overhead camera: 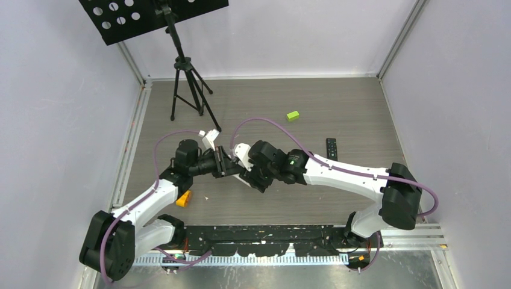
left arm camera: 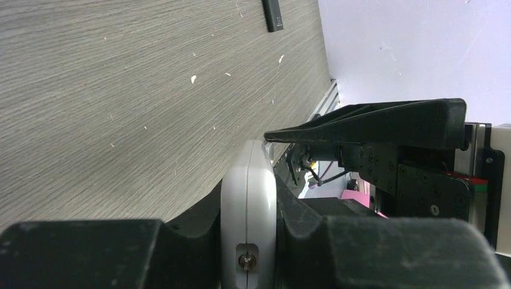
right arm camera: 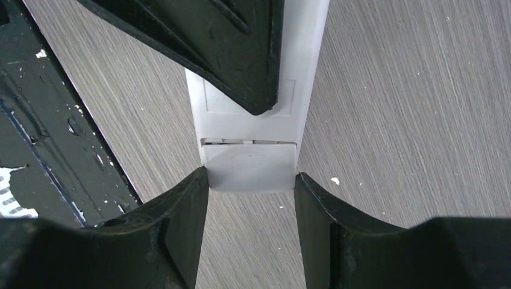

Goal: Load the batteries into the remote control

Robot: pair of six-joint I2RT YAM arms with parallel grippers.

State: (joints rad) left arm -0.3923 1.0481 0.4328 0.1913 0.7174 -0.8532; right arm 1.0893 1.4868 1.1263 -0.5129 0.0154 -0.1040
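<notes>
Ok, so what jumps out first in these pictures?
A white remote is held up mid-table: the left end effector clamps it and the right end effector grips its end. To the right lie a lime-green block and a black remote; an orange block sits by the left arm.

The left gripper [left arm camera: 248, 201] and right gripper [right arm camera: 250, 180] are covering nearly all of the white remote [right arm camera: 247, 123] in your top view, and it is running off both wrist views' edges. The left arm [overhead camera: 147, 201] is hiding part of the orange block [overhead camera: 184, 199] near the table's [overhead camera: 337, 114] left edge. The left wrist view's top edge is cutting off the black remote [left arm camera: 273, 15].
</notes>
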